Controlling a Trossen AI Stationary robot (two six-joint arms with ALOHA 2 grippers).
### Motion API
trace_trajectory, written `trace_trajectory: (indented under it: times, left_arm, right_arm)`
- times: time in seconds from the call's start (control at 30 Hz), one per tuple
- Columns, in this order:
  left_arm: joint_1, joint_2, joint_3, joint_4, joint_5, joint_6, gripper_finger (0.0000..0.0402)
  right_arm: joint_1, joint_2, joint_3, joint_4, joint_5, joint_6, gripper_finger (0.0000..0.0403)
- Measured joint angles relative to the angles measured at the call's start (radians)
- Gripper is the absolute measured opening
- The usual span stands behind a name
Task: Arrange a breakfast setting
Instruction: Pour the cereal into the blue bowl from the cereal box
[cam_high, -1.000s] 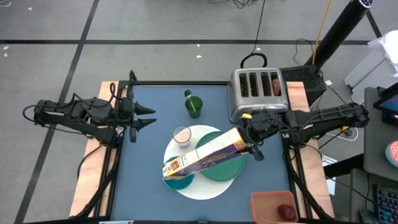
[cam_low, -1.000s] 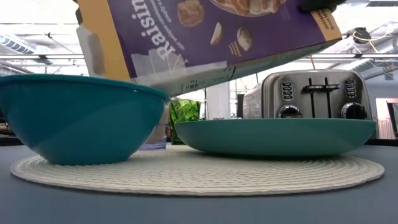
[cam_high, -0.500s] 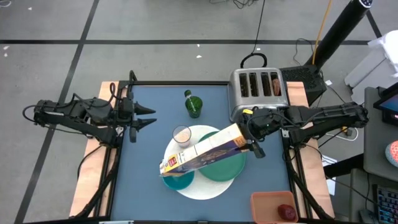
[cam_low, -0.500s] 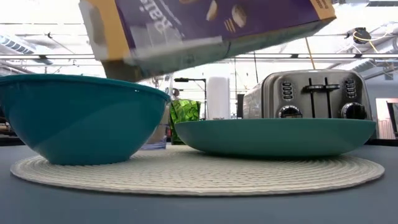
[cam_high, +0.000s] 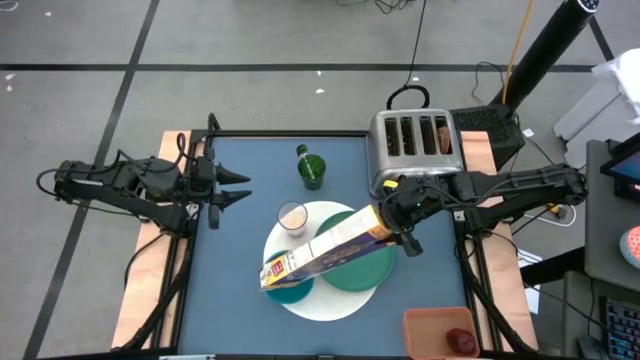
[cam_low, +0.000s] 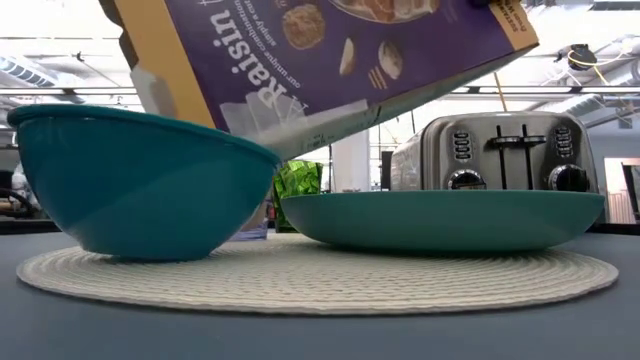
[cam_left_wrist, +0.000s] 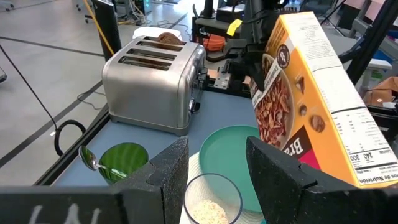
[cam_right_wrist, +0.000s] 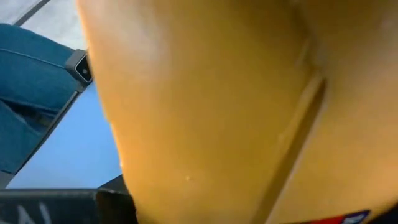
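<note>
Currently the right gripper (cam_high: 398, 222) holds the purple cereal box (cam_high: 325, 248) by its far end, fingers clamped on it, with the box tilted so its open end hangs low over the teal bowl (cam_low: 140, 185). In the low view the box's lower corner sits at the bowl's rim, possibly touching; I cannot tell which. The bowl looks slightly canted on the big white round mat (cam_low: 320, 278), so contact is plausible.

Layout: the bowl sits on the mat's near-left part, the green plate (cam_high: 360, 262) beside it on the same mat, and the small clear glass (cam_high: 292, 216) at the mat's far edge. The green cup (cam_high: 311, 171) with a spoon (cam_left_wrist: 90, 162) stands apart, toward the toaster (cam_high: 414, 143). The dark-red fruit (cam_high: 460, 341) lies in the tray (cam_high: 430, 330) at the near right corner. The left gripper (cam_high: 232, 187) waits at the left side of the worktop, fingers parted and empty.

Step judged: pouring cereal into the bowl.

Notes for doing it well:
- Keep the box mouth centred over the bowl, not over the plate.
- Lift the low corner clear of the rim; pressing there could tip or slide the bowl.
- Steepen the tilt gradually; a sudden dump would overshoot onto the mat.
- Hold firmly, since the box is long and gripped at one end.
</note>
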Motion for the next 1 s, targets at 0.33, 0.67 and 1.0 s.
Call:
trace_trajectory:
  times: [0.33, 0.67, 1.0]
  left_arm:
    - [0.000, 0.000, 0.000, 0.000, 0.000, 0.000, 0.0168]
    - [0.000, 0.000, 0.000, 0.000, 0.000, 0.000, 0.0168]
    - [0.000, 0.000, 0.000, 0.001, 0.000, 0.000, 0.0168]
  right_arm:
    - [0.000, -0.010, 0.054, -0.025, 0.001, -0.026, 0.0208]
    - [0.000, 0.002, 0.134, -0.097, 0.000, -0.076, 0.0208]
    - [0.000, 0.074, 0.142, -0.146, 0.001, -0.083, 0.0208]
